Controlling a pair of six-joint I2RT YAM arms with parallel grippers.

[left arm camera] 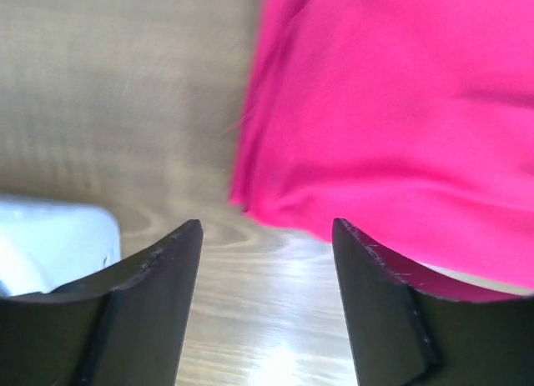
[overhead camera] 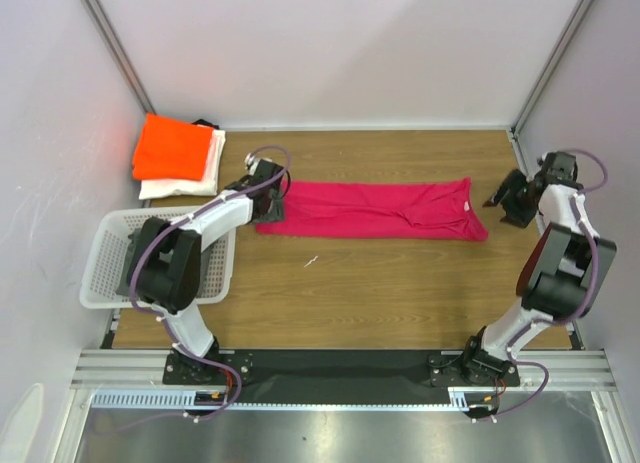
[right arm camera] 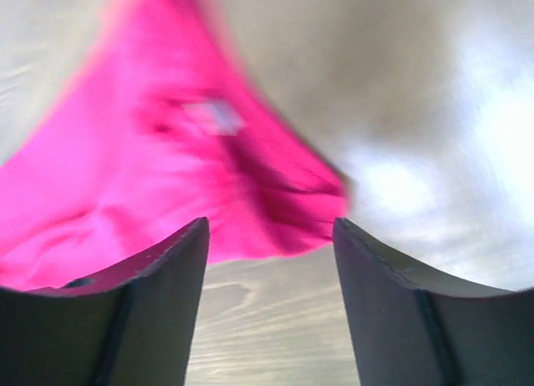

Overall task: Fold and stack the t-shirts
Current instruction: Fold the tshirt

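The magenta-pink t-shirt lies folded into a long band across the middle of the table. My left gripper is open and empty at its left end; the left wrist view shows the shirt's edge just ahead of the jaws. My right gripper is open and empty just right of the shirt's collar end, with bare wood between its jaws. The folded orange t-shirt lies on top of the folded white t-shirt at the back left.
A white lattice basket stands at the left edge, partly under my left arm. A pale corner, perhaps of it, shows in the left wrist view. Walls enclose the table at back, left and right.
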